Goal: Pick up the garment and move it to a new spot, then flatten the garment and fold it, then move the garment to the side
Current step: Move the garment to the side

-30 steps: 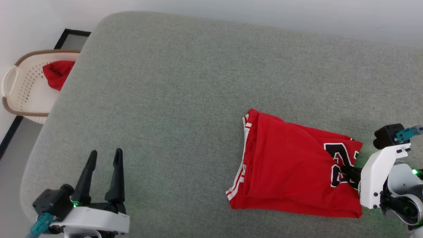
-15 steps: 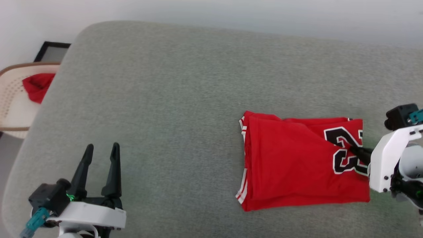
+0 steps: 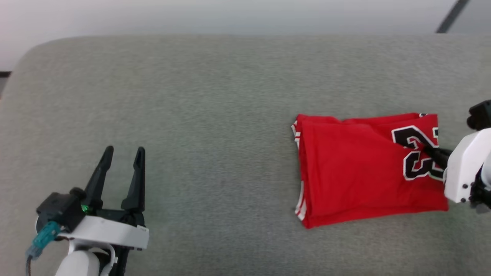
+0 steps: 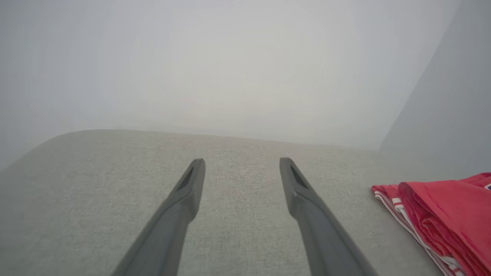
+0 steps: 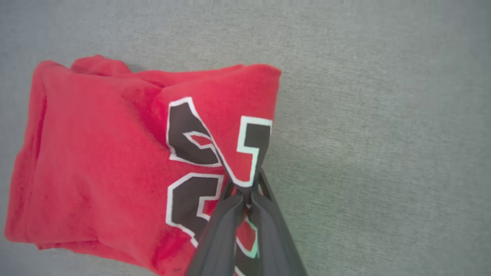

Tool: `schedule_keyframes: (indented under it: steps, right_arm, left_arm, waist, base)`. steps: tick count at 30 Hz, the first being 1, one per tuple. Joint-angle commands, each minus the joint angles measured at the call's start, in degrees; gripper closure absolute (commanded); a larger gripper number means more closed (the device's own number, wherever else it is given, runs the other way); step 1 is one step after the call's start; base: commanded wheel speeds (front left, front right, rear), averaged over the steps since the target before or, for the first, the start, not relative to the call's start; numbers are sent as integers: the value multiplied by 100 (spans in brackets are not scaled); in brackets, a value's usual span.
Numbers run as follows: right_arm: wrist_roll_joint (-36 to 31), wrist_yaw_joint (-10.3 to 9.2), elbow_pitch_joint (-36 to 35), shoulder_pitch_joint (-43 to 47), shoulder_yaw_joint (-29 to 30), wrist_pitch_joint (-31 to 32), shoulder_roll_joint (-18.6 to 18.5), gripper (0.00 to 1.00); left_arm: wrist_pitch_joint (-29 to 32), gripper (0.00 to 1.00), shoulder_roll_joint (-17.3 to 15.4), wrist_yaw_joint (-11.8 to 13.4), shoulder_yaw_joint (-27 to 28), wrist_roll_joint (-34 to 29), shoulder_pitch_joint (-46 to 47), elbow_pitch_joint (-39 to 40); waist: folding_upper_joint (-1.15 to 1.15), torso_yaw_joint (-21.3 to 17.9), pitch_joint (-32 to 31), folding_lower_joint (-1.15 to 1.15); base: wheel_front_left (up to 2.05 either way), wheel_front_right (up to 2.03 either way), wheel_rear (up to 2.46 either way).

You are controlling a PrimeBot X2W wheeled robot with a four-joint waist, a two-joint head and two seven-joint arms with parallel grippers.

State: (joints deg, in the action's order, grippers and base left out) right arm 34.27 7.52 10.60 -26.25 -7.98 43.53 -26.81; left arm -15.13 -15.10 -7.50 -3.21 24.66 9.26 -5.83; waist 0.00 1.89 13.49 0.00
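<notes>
Already folded, the garment [image 3: 356, 172] lies flat toward the right of the grey cushion [image 3: 191, 107]; right gripper [image 3: 432, 150] pinched tight on its numbered edge, likely to drag it aside; left gripper [image 3: 124, 151] spread wide, empty, parked well apart.

1. The garment [image 3: 356, 172] is solid red fabric.
2. The numerals [image 3: 416, 157] on the garment are black block figures, each outlined in white.
3. The trim [image 3: 300, 199] along the garment's edge is striped red and white.
4. The padded surface [image 3: 211, 115] is grey-green with a fine woven fleck, uniform throughout.
5. The left pincer [image 3: 123, 150] has black fingers, a white wrist housing [image 3: 111, 234], a green indicator light [image 3: 85, 209] and a teal connector [image 3: 42, 239].
6. The right pincer [image 5: 247, 195] has dark grey fingers and a white casing [image 3: 464, 168].
7. The wall [image 3: 191, 15] is plain pale grey-white.
</notes>
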Motion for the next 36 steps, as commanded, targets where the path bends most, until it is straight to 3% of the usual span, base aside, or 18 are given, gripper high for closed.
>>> schedule_keyframes:
  steps: [1,18,36]
  right_arm:
    - [-6,-7,40,-118,-9,-97,-72,100]
    - [127,-7,888,-1078,-262,-1344,-1052,100]
    - [-656,-8,1992,-2091,-714,-2789,-2000,100]
  left_arm:
    - [6,0,-49,1,-32,-25,90,11]
    - [6,0,-498,1,-324,-72,670,136]
    - [6,0,-879,2,-443,-172,1080,441]
  waist:
    - [0,-403,88,0]
    - [0,-1473,713,0]
    - [0,-1837,1507,0]
  base:
    - [0,0,0]
    - [0,0,0]
    - [0,0,0]
